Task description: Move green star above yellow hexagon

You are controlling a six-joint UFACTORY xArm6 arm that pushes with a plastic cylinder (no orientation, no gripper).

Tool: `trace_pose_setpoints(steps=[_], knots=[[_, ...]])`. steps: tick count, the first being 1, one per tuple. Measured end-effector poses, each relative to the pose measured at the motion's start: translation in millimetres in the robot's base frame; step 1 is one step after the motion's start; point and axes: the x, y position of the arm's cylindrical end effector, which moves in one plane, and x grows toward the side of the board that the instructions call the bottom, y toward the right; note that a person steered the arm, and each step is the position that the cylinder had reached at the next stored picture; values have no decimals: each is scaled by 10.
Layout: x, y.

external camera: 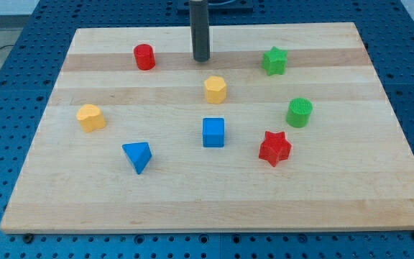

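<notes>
At the view's top, my tip (202, 59), rod seemingly cropped above, stands left of green star (274, 61).

We've got a pale striped wooden board (214, 194) on a blue pegboard table (20, 21). On it: green star (274, 61), green cylinder (299, 112), red star (274, 148), red cylinder (144, 56), blue cube (213, 132), blue wedge (137, 156), two yellow blocks (215, 89) (90, 117). Our rod (201, 29) is dark grey.

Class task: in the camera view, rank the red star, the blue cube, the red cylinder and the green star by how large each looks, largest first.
1. red star
2. blue cube, close to the red star; both sit nearer the view's bottom, so true size is unsure
3. green star
4. red cylinder, much like the green star
</notes>
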Motion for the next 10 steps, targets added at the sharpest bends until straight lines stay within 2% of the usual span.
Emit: trace_pose_setpoints(steps=[1,2,3,4,5,6,7,8,9,10], knots=[[-265,423],[-287,1267],[-26,1760],[54,1646],[153,1120],[466,569],[257,605],[-19,1083],[129,1566],[358,1581]])
